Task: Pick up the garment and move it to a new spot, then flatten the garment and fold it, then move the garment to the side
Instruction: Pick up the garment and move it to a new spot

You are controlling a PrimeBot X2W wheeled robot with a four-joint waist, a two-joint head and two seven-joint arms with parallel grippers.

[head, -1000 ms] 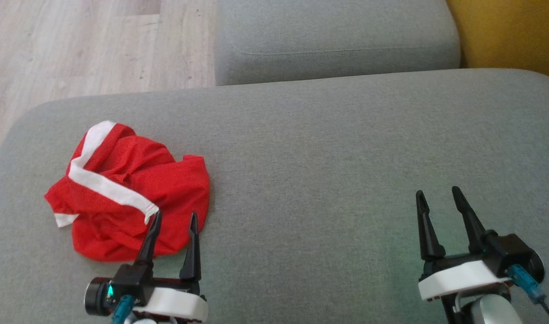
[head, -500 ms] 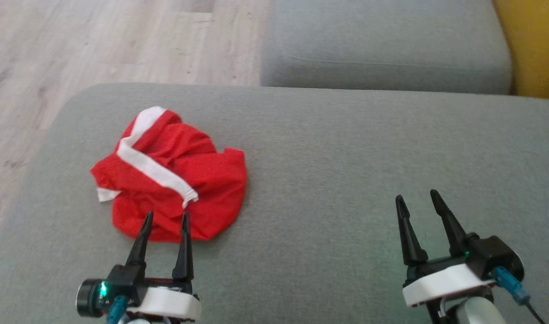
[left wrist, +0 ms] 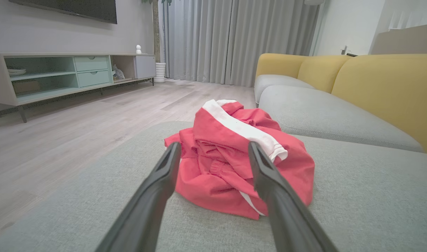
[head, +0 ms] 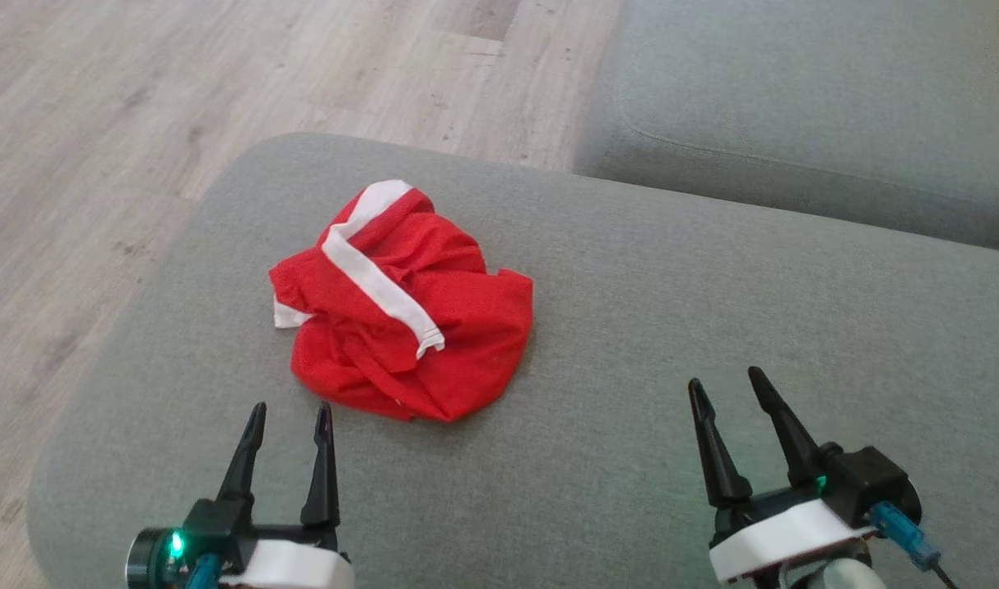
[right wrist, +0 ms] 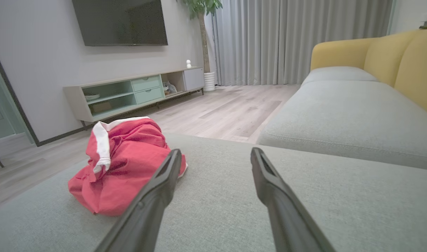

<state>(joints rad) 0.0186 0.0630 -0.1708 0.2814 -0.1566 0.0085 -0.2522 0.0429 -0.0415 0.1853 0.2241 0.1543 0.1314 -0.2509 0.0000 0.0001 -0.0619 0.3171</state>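
The garment (head: 405, 307) is red with a white band and lies crumpled in a heap on the grey cushion (head: 630, 327), toward its left end. My left gripper (head: 290, 409) is open just short of the heap's near edge, touching nothing. In the left wrist view the garment (left wrist: 234, 157) lies straight ahead beyond the open left gripper (left wrist: 213, 148). My right gripper (head: 726, 380) is open over bare cushion, well to the right of the heap. The right wrist view has the garment (right wrist: 126, 161) at the left, beside the open right gripper (right wrist: 215, 152).
The cushion's rounded left edge drops to a pale wood floor (head: 98, 123). A second grey seat cushion (head: 810, 106) lies beyond at the upper right, with yellow backrests (left wrist: 384, 84) behind. A low TV cabinet (right wrist: 136, 91) stands across the room.
The head camera has swung left, so the garment now sits nearer the picture's centre. The left gripper's tips, earlier over the heap's near edge, now stand short of it. Both grippers stay open.
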